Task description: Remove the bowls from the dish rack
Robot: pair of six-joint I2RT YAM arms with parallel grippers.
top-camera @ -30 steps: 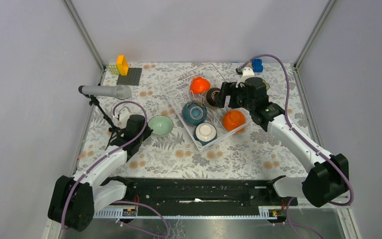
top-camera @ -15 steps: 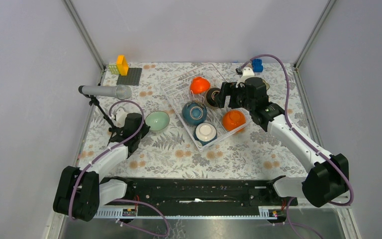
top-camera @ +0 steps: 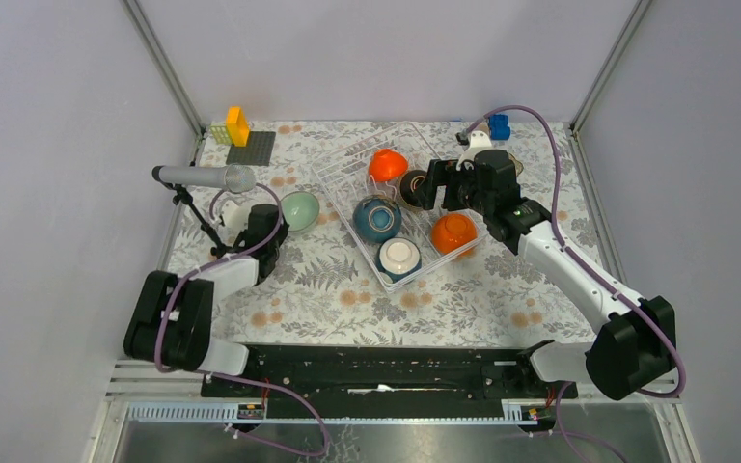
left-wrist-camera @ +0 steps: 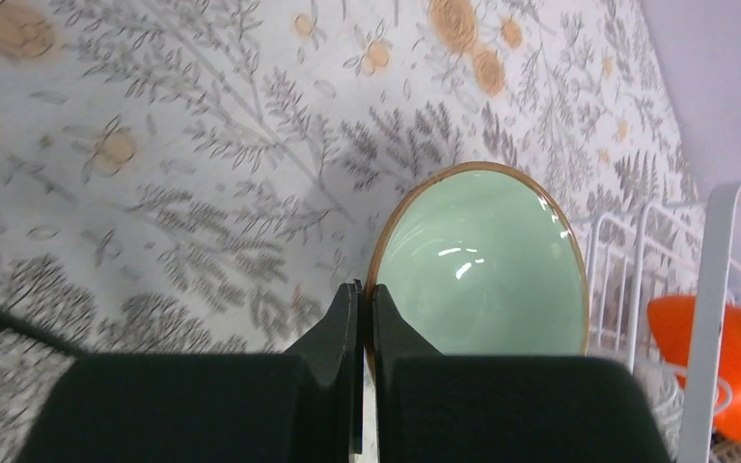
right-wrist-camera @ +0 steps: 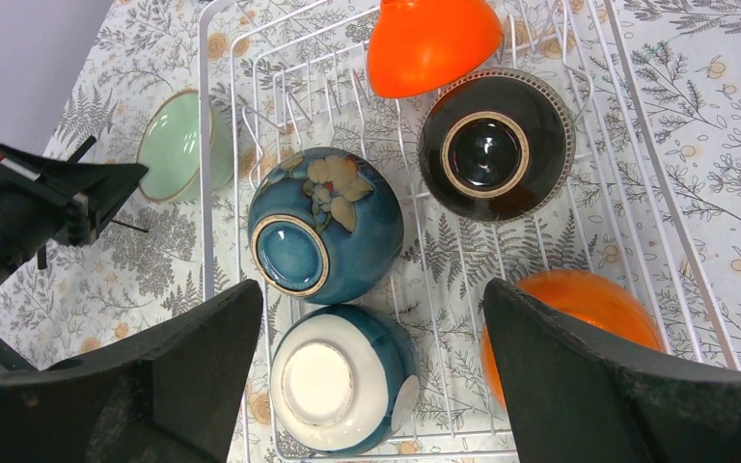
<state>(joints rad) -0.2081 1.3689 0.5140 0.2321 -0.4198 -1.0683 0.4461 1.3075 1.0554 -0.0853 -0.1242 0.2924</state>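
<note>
presently the mint green bowl (left-wrist-camera: 482, 260) is out of the dish rack (right-wrist-camera: 201, 174) and is gripped at its near rim by the left gripper (left-wrist-camera: 362, 294), whose jaws are drawn almost together with only the thin rim between them. the bowl is placed just beside the rack's left wall, over the flowered tablecloth (top-camera: 347, 299); whether it is already resting on the cloth or is held just above it cannot be told from these views.

the right gripper (right-wrist-camera: 371, 289) is spread wide and nothing is held in it. it is poised above the rack, where five bowls are left: the teal blue bowl (right-wrist-camera: 328, 236), the cream-white bowl (right-wrist-camera: 338, 376) touching it, the dark brown bowl (right-wrist-camera: 495, 145), and two orange ones (right-wrist-camera: 429, 43) (right-wrist-camera: 579, 328).

trouble is most likely to come from the slim rim pinch: on a glazed edge the bowl could be swung or slipped free if it is released while tilted, and it could be knocked against the rack wire close by. the microphone (top-camera: 203, 177) stand near the left arm could also be caught. in the rack, the upturned bowls are smooth and crowded, so a neighbour could be shoved when one is grasped.
</note>
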